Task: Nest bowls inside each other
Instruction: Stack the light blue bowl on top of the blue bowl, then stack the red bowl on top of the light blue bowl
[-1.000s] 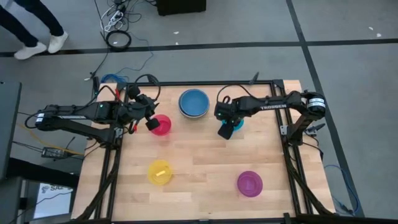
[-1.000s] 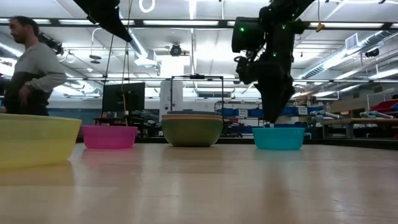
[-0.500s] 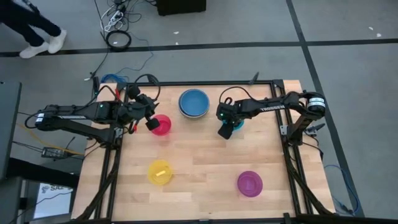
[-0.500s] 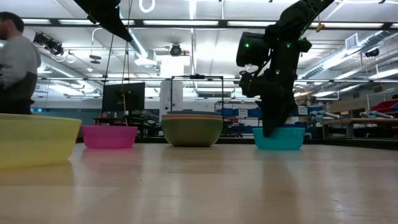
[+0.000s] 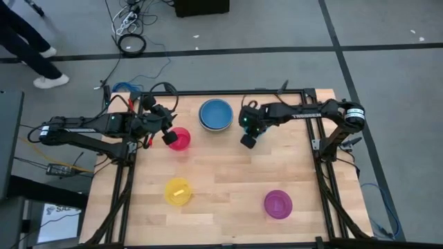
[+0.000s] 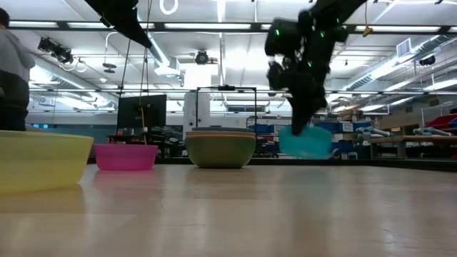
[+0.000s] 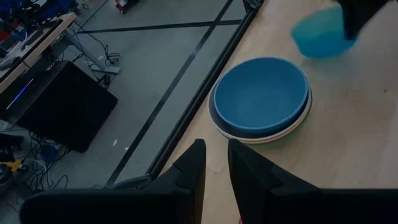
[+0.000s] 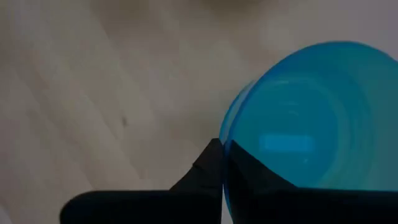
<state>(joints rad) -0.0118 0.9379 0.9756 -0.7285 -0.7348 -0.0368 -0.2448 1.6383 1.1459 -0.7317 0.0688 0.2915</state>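
Yellow plastic fills the near left of the low view: the yellow bowl (image 6: 39, 160) sits upright on the wooden table (image 5: 221, 180), on its front left part. The purple bowl (image 5: 277, 204) rests on the front right part, well apart from it. Farther back on the left, the pink bowl (image 5: 178, 139) stands on the table, with the left gripper (image 5: 168, 137) hanging high above it; those jaws are clear of the bowl, and in the left wrist view the two dark fingers (image 7: 189, 171) stand a little apart with nothing seen between them. Toward the back centre lies the stack of larger bowls (image 5: 215, 115), the blue bowl (image 7: 261, 95) on top, a pale rim under it and a green wall showing in the low view. Just right of the stack, the right gripper (image 5: 247, 140) has its jaws clenched on the rim of the teal bowl (image 6: 305, 141), which hangs tilted and clear of the table. Beyond the table, a person (image 6: 13, 71) stands at the far left edge of the room.
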